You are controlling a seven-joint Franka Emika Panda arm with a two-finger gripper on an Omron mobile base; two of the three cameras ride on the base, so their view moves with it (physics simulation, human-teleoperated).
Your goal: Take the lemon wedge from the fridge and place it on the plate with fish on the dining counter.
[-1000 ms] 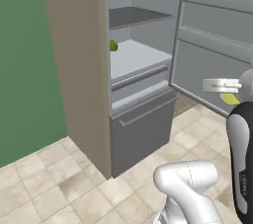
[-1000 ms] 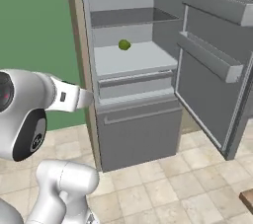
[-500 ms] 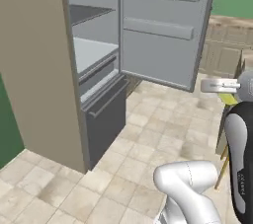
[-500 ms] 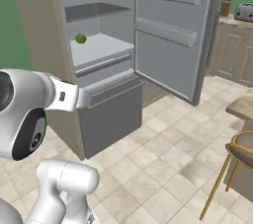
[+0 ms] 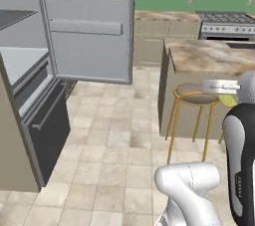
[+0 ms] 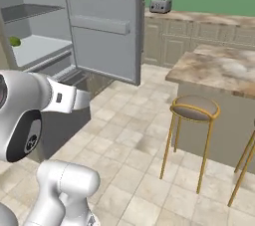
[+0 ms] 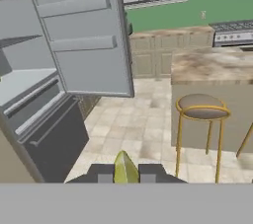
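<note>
My gripper (image 7: 125, 173) is shut on the lemon wedge (image 7: 125, 168), a small yellow-green point rising between the two dark fingertips. From the left base camera the gripper (image 5: 225, 95) hangs at the right edge with the lemon wedge (image 5: 228, 101) under it, above a stool. The grey fridge (image 5: 84, 26) stands open at the left, its door swung wide (image 6: 102, 21) and its pale shelves showing (image 7: 29, 82). The beige marbled dining counter (image 5: 209, 56) lies to the right (image 6: 224, 68) (image 7: 212, 62). The plate with fish is out of view.
Gold-legged stools (image 5: 194, 95) (image 6: 194, 108) (image 7: 202, 107) stand against the dining counter. A round green fruit (image 6: 15, 42) sits on a fridge shelf. A toaster (image 6: 160, 5) and a stove (image 5: 224, 21) line the back-wall counter. Tiled floor lies open between fridge and counter.
The base has turned right, so the whole picture has swung from the fridge interior towards the dining counter and stools. The wedge stays held in the gripper.
</note>
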